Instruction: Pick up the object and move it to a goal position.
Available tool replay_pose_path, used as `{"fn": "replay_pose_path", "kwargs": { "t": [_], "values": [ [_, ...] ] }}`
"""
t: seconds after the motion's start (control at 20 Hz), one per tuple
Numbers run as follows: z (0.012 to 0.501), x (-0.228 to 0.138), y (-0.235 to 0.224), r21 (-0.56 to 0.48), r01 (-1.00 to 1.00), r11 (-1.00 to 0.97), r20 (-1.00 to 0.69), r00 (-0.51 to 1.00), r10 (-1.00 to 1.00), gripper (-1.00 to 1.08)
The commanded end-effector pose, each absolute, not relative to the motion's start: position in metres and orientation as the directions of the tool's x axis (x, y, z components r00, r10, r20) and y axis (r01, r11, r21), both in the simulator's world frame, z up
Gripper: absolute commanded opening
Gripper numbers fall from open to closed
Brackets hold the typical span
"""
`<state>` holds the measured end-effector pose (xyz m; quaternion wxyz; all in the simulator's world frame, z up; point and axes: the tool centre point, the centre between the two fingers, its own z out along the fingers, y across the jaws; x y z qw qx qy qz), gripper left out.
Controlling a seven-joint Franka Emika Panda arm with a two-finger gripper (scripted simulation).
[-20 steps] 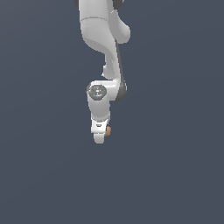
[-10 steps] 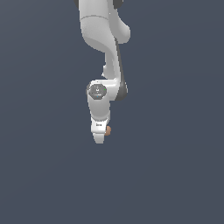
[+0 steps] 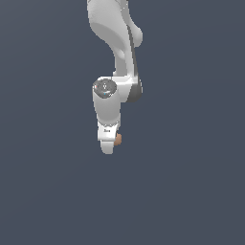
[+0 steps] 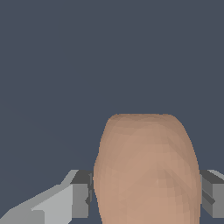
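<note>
The object (image 4: 146, 170) is a smooth orange-brown egg-like lump. In the wrist view it fills the space between the two grey fingers (image 4: 81, 194), which press on both of its sides. In the exterior view only a small orange-brown piece of the object (image 3: 117, 139) shows beside the white gripper (image 3: 109, 143), which points downward from the white arm (image 3: 115, 43). The gripper is shut on the object. Most of the object is hidden behind the gripper in the exterior view.
A plain dark grey-blue surface (image 3: 191, 182) lies all around the arm in both views. No other object, container or edge shows.
The gripper with the object has shifted very slightly; the arm's pose looks clearly different across the frames.
</note>
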<state>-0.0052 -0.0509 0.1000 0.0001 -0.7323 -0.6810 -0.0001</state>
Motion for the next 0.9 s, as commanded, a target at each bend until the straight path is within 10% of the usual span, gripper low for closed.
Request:
{"fn": "replay_pose_path", "kwargs": {
  "t": [0.0, 0.85],
  "values": [
    [0.123, -0.001, -0.05, 0.001, 0.997, -0.072, 0.001, 0.072, 0.997, -1.0],
    [0.204, 0.019, -0.048, 0.0, 0.997, -0.073, 0.0, 0.073, 0.997, -1.0]
  ]
}}
